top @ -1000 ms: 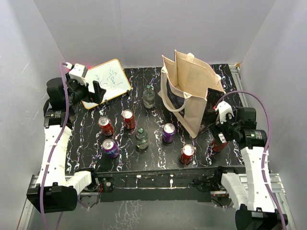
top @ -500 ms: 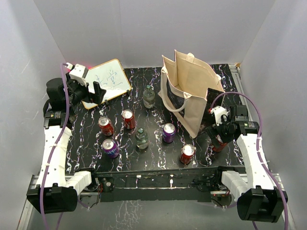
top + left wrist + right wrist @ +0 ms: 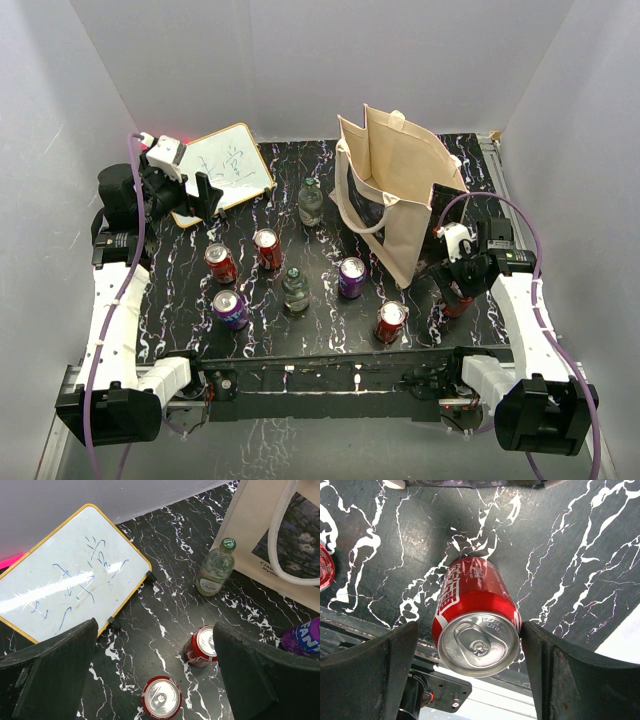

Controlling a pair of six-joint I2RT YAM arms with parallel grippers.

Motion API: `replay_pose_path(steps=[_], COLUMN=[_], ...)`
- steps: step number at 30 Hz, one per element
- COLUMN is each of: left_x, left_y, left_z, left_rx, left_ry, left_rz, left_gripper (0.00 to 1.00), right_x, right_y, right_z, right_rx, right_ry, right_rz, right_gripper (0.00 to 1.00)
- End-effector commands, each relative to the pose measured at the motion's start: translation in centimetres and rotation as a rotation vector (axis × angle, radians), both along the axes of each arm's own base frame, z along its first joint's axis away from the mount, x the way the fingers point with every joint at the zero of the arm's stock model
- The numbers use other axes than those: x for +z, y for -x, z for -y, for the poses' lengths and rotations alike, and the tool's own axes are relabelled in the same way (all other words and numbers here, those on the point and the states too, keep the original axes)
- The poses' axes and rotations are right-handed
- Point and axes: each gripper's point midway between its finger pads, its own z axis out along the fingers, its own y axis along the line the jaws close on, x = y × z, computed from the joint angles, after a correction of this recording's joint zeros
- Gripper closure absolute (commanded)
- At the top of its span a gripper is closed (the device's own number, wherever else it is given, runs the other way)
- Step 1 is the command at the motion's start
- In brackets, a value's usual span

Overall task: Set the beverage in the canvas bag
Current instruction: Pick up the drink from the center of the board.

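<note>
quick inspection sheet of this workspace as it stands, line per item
surface: black marble-patterned tabletop, white veining, no spills seen
job's things: tall beige canvas bag upright, mouth open; red soda can upright on the tabletop near it
clutter: yellow-framed whiteboard with blue scribbles; two green-capped glass bottles; three other red cans; two purple cans
grippers: left gripper open, holding nothing; right gripper open astride the red soda can, gap showing on one side
cables: purple cables loop along both arms, none lying on the items
surroundings: plain pale walls; nothing else seen
</note>
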Motion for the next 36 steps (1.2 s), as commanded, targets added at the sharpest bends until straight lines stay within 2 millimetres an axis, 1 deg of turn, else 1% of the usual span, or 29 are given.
replay_pose_path(steps=[1,5,14,16,18,20,22,24,27,29,30,33,36], left_x=[0.7,0.5,0.4,0.3,0.3,0.3,0.3,0.3,0.1,0.1,0.1,0.1,-0.1], left_y=[0.4,0.3,0.3,0.2,0.2,0.2,0.2,0.0,-0.4,-0.7,-0.8,-1.3,-1.6], left_z=[0.4,0.4,0.5,0.5,0.5,0.5,0.5,0.3,0.3,0.5,0.6,1.2,2.3], left_rx=[-0.028,-0.033,-0.033,-0.033,-0.034,-0.034,-0.034,-0.011,-0.007,-0.008,-0.007,-0.007,-0.019], left_ry=[0.005,0.009,0.012,0.013,0.012,0.013,0.014,0.031,0.049,0.064,0.070,0.081,0.067], left_rz=[0.028,0.024,0.019,0.018,0.018,0.018,0.019,0.014,0.006,0.000,-0.004,-0.019,-0.034], left_gripper=[0.03,0.03,0.03,0.03,0.03,0.03,0.03,0.03,0.03,0.03,0.03,0.04,0.04], right_x=[0.2,0.1,-0.2,-0.2,-0.2,-0.2,-0.1,0.5,2.2,3.9,4.8,7.9,10.8], right_y=[-0.8,-0.8,-0.8,-0.8,-0.8,-0.8,-0.7,-0.8,-0.9,-1.1,-1.3,-1.9,-2.1], right_z=[-0.2,-0.2,-0.1,-0.1,-0.1,-0.2,-0.3,-0.6,-1.4,-1.8,-2.0,-2.2,-2.4], right_rx=[0.017,0.016,0.012,0.011,0.011,0.016,0.018,0.021,0.033,0.036,0.031,0.010,-0.007], right_ry=[-0.014,-0.014,-0.014,-0.014,-0.016,-0.019,-0.025,-0.039,-0.079,-0.100,-0.108,-0.123,-0.135], right_rz=[0.027,0.022,0.006,0.006,0.005,0.006,0.004,0.017,0.048,0.089,0.116,0.201,0.264], right_gripper=[0.22,0.27,0.26,0.28,0.32,0.38,0.48,0.56,0.73,0.86,0.91,0.92,0.92])
